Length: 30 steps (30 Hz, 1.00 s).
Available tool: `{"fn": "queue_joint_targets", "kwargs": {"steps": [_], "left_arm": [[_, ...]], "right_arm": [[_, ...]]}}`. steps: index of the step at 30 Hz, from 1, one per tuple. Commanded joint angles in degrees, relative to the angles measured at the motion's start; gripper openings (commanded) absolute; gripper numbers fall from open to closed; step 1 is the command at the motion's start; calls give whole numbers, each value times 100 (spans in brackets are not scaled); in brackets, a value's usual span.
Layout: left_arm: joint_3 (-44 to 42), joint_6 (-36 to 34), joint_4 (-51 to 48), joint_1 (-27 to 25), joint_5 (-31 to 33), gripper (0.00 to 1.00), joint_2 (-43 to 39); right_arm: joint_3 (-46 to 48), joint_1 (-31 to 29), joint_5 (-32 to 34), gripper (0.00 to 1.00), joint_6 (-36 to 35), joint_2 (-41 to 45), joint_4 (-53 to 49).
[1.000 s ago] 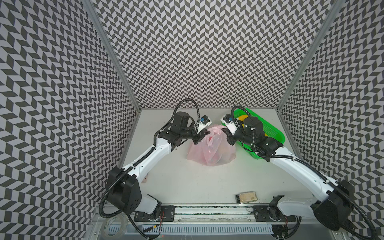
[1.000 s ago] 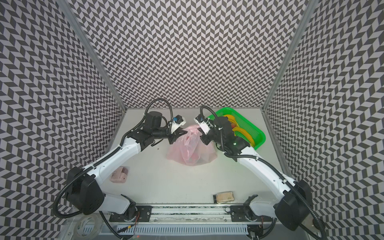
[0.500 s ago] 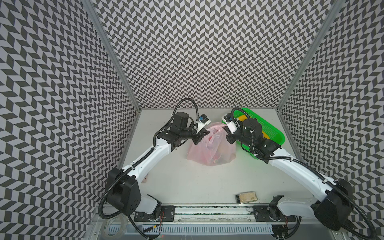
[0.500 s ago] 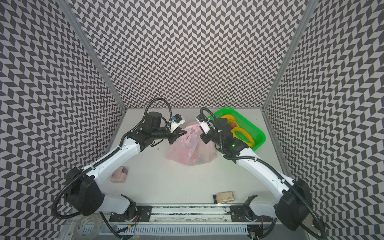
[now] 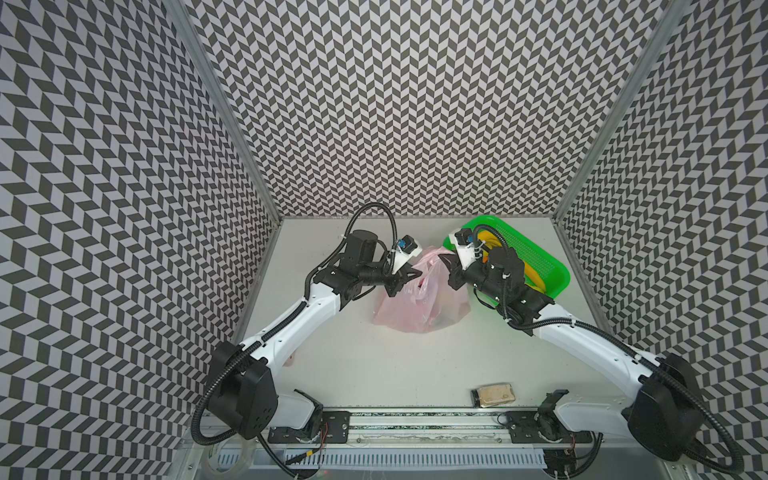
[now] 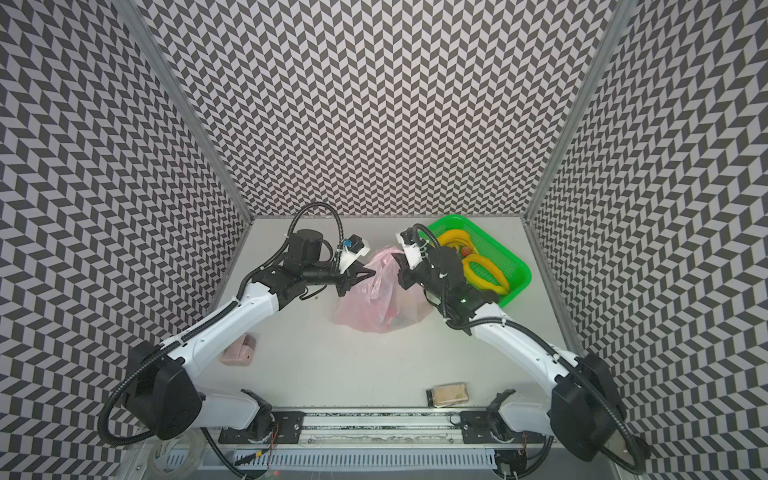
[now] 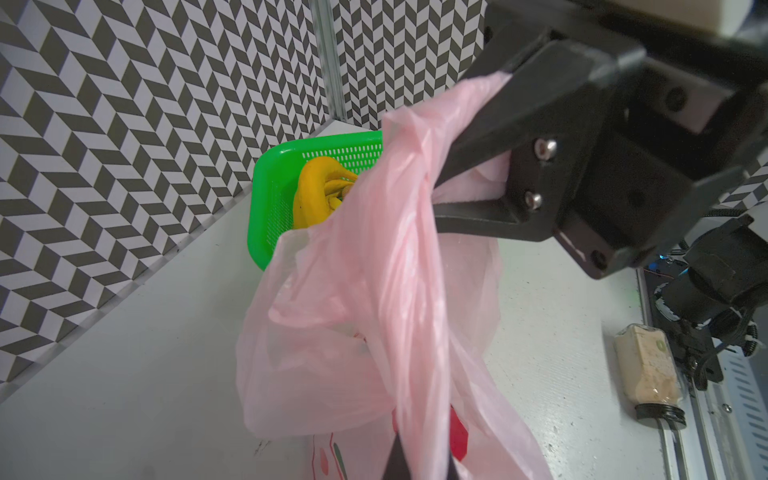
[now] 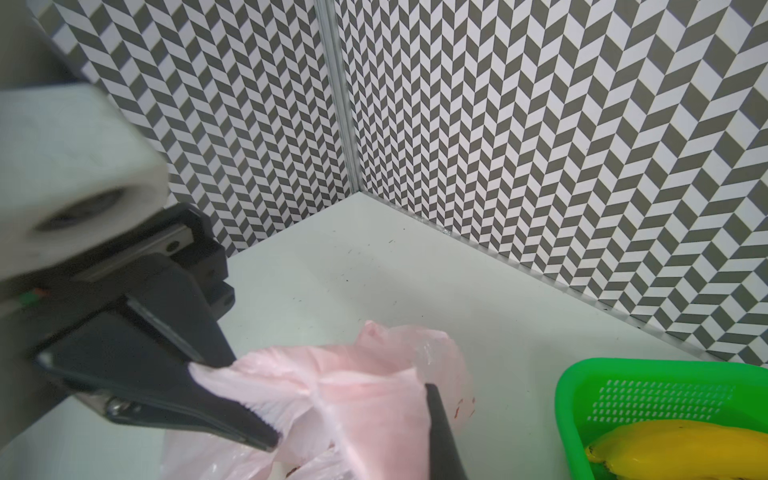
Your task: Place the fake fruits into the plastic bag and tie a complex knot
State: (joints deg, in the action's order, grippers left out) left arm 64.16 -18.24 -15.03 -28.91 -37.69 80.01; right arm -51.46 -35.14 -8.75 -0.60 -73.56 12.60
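Starting at the lower left of a top view, a small pink block (image 6: 239, 351) lies on the grey table (image 6: 332, 374), beside the left arm and well apart from everything else.

Left of centre in both top views, the left gripper (image 5: 417, 273) (image 6: 371, 273) is clenched on one handle of the thin translucent pink plastic bag (image 5: 419, 305) (image 6: 380, 305). The right wrist view confirms pink film pinched between its two black fingers.

The bag rests on the table at centre frame, its body slumped and its top drawn upward toward both grippers. Dark and reddish shapes (image 5: 438, 322) show through the film low in the bag. Which fruits they are cannot be told.

Just right of the bag's top, the right gripper (image 5: 444, 259) (image 6: 395, 257) is likewise closed tight on bag film. In the left wrist view a gathered pink strand runs up to its black fingers. The two grippers stand near each other but apart, with the bag's top between them. Whether the handles are crossed or knotted cannot be told.

Right of centre at the lower edge of the table, a small clear jar with a dark cap and pale contents (image 5: 494, 394) lies on its side near the front rail.

At the upper right of the table, a green mesh plastic basket (image 5: 544, 253) stands in the far corner, just behind the right wrist. It holds glossy yellow toy bananas (image 6: 457, 237) (image 8: 685, 446) and one small reddish fruit (image 6: 467, 250). These fruits are outside the bag.
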Motion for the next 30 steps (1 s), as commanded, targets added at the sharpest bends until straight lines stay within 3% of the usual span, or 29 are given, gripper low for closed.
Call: {"fn": "queue_joint_targets", "kwargs": {"steps": [1, 9, 16, 21, 30], "left_arm": [[-141, 95, 385, -53, -284, 0, -202], [-540, 173, 928, -297, -353, 0, -337], [-710, 344, 1334, -432, -351, 0, -275], [-787, 402, 1444, -467, -225, 0, -134], [-1325, 633, 2023, -440, -184, 26, -372]], "right_arm": [[194, -50, -470, 0, 580, 2, 1058], [598, -131, -949, 0, 1302, -242, 1999], [748, -370, -850, 0, 1408, -420, 2486], [796, -379, -1258, 0, 1696, -415, 2885], [1006, -371, -1372, 0, 1909, -237, 3195]]}}
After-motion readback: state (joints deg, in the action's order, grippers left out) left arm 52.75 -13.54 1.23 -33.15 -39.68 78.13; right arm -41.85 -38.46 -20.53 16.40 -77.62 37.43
